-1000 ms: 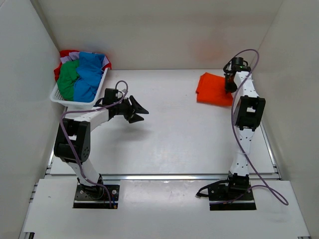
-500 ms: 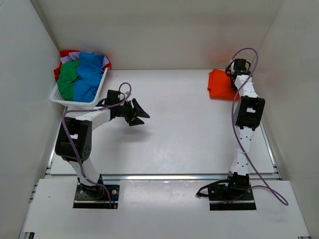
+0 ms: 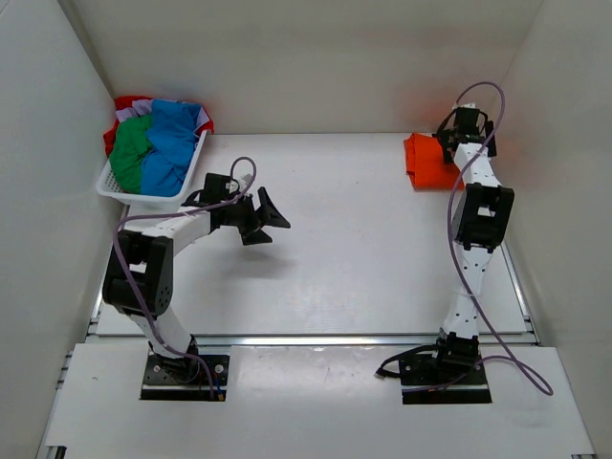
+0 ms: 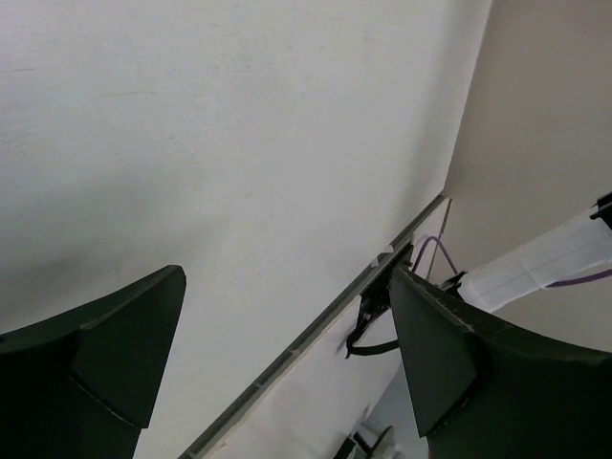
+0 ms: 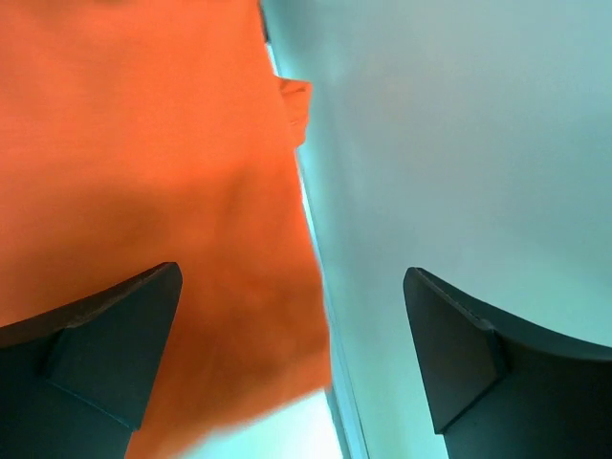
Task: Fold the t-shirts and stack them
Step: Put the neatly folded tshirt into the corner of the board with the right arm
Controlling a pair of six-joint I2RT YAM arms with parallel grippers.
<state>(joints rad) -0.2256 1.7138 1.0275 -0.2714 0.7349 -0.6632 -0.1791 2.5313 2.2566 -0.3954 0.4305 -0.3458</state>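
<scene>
Table (image 3: 363, 249) below left gripper (image 4: 287, 277), jaws apart, holding nothing. Basket (image 3: 120, 191) behind it, to its left, holds blue (image 3: 172, 139), green (image 3: 129, 153) and red (image 3: 124, 103) shirts. Orange shirt (image 5: 143, 143) under right gripper (image 5: 292, 275), jaws apart, unclamped.

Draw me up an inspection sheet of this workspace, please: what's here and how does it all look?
Surface: white table, no stains seen.
Job's things: orange t-shirt at the far right; blue t-shirt, green t-shirt and red t-shirt heaped in the white basket, far left.
Clutter: nothing seen.
Grippers: left gripper open, empty, above the table; right gripper open over the orange t-shirt.
Cables: purple cables loop along both arms.
Surroundings: plain white walls on three sides.
</scene>
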